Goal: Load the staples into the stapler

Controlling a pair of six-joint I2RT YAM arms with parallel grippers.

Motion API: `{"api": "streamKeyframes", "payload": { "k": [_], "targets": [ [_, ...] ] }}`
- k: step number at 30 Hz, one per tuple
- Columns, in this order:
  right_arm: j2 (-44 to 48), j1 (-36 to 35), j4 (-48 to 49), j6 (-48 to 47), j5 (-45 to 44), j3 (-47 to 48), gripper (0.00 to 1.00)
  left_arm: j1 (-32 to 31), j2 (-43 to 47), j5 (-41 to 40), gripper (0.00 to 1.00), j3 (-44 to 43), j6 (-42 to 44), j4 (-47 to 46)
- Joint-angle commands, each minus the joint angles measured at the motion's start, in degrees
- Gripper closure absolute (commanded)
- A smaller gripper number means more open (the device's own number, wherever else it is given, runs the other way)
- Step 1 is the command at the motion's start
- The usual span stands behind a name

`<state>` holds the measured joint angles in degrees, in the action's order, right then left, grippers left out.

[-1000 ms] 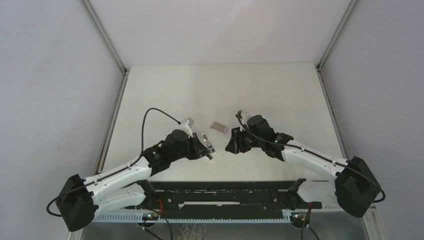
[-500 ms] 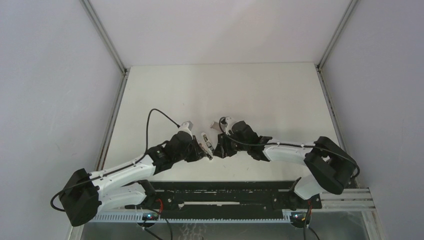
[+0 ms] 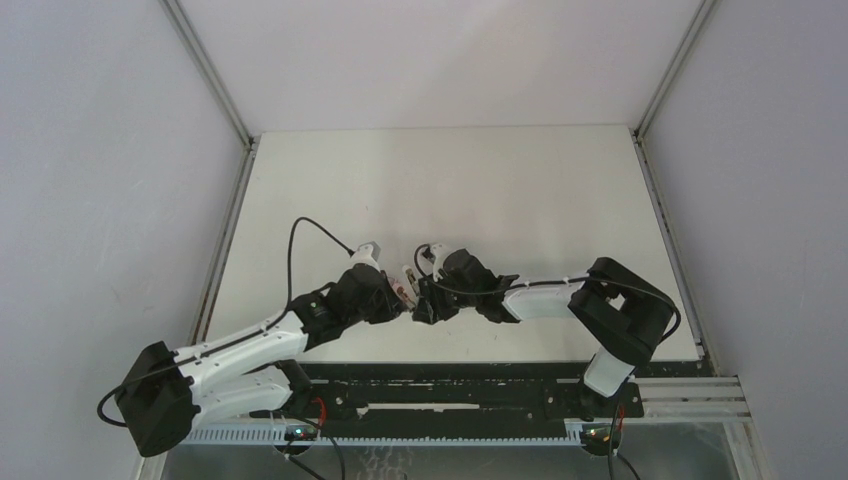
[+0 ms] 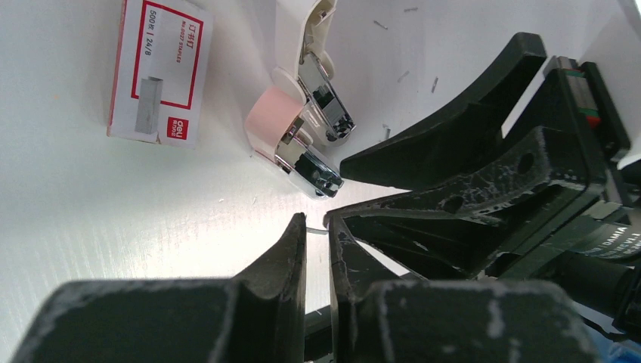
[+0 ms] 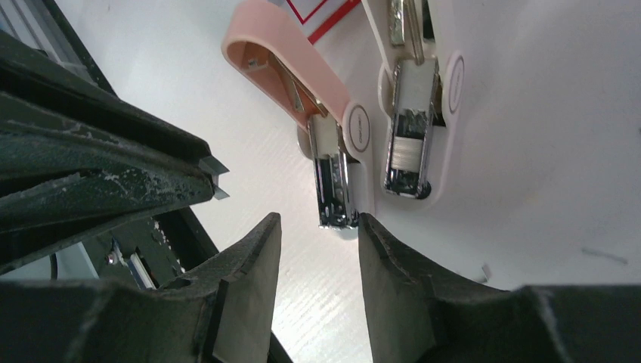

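Though left claw (image 4: 316,227) pinches staples (image 5: 216,168), they barely show; stapler (image 5: 295,68) cropped.

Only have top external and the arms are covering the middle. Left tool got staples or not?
Observer: Yes. In the right wrist view, the left tool is pinched on a short staple strip at its tips.
Operator: Stapler open?
Observer: Open. The stapler has its pink top swung off the white base, with the metal channel exposed.
Operator: Right tool?
Observer: The right tool is open and gripping nothing, pointed at the stapler's metal end.
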<state>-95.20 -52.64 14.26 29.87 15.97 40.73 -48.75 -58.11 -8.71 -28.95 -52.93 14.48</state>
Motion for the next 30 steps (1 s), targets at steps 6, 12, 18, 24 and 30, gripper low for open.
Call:
{"api": "streamKeyframes", "payload": {
  "k": [6,12,18,24,30],
  "targets": [
    [-3.11,-3.23,1.2,-2.89,-2.07,4.97,0.6,0.0,2.39,-1.78,0.97,-1.77,0.81,0.01],
    [-3.08,-4.68,0.82,-2.73,-2.13,5.68,0.61,0.27,3.23,-2.03,0.97,-1.12,0.83,0.37],
    [2.46,-4.62,-4.1,-4.43,-6.15,5.07,0.61,0.32,2.18,-1.66,0.97,-1.47,1.21,0.42],
    [12.23,-1.86,-8.63,-4.94,-8.95,1.3,0.6,0.24,-0.74,-1.24,0.97,-3.51,2.59,1.77],
    [20.53,4.17,-15.6,-2.78,-14.53,-1.29,0.6,-0.84,-4.86,-1.99,0.98,-6.37,3.33,3.03]
  ]
}}
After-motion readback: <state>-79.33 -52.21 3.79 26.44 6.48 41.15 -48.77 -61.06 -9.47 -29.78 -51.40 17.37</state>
